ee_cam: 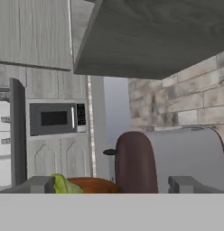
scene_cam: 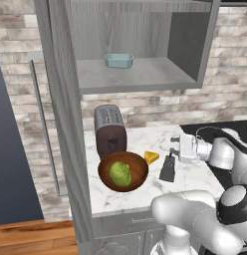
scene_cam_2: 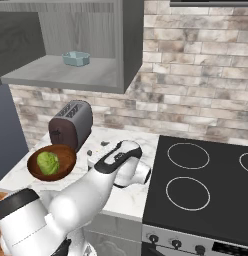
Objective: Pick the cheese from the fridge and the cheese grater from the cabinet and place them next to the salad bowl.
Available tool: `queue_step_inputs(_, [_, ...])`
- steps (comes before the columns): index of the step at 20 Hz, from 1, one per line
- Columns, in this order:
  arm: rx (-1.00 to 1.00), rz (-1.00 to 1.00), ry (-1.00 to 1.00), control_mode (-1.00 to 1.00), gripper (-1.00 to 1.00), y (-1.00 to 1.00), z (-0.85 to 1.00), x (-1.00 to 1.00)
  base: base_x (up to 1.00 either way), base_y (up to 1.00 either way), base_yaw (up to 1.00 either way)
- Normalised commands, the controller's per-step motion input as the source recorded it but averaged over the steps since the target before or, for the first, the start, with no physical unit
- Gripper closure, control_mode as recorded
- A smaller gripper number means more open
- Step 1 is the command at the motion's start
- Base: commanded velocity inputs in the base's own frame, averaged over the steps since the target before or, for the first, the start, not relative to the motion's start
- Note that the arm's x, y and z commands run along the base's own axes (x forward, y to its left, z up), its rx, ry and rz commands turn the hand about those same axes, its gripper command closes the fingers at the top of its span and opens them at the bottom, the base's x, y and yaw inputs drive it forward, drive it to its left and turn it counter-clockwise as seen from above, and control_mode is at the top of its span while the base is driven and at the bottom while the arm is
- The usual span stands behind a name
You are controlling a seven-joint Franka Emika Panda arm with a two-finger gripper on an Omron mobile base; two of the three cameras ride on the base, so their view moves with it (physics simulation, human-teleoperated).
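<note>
The gripper (scene_cam: pixel 174 148) hangs released, empty; at its 6 o'clock the cheese grater (scene_cam: pixel 168 168): rigid, light, best gripped by its top handle.

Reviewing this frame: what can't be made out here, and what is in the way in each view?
- Cheese and cheese grater: in the right base view the arm stands in front of them.
- Salad bowl: in the hand view its lower part is hidden behind the gripper's own body.
- Tool: small in the left base view; whether it touches the grater cannot be told.
</note>
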Motion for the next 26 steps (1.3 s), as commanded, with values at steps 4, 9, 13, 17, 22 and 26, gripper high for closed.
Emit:
queue_step_inputs(4, [0.0,0.0,0.0,-1.0,-1.0,-0.01,0.96,-0.47,0.0,0.0,0.0])
queue_step_inputs(9, [-0.02,0.0,0.0,-1.0,-1.0,-0.01,0.98,-0.62,0.0,0.0,0.0])
queue_step_inputs(13, [-0.12,0.0,0.0,-1.0,-1.0,-0.14,0.63,-0.76,0.0,0.0,0.0])
queue_step_inputs(17, [-0.19,-0.02,0.0,-1.0,-1.0,-0.23,0.44,-0.85,0.0,0.0,0.0])
queue_step_inputs(22, [-0.27,-0.07,-0.01,-1.0,-1.0,-0.19,0.44,-0.7,0.0,0.0,0.0])
queue_step_inputs(26, [-0.29,-0.07,0.0,-1.0,-1.0,-0.14,0.44,-0.51,0.0,0.0,0.0])
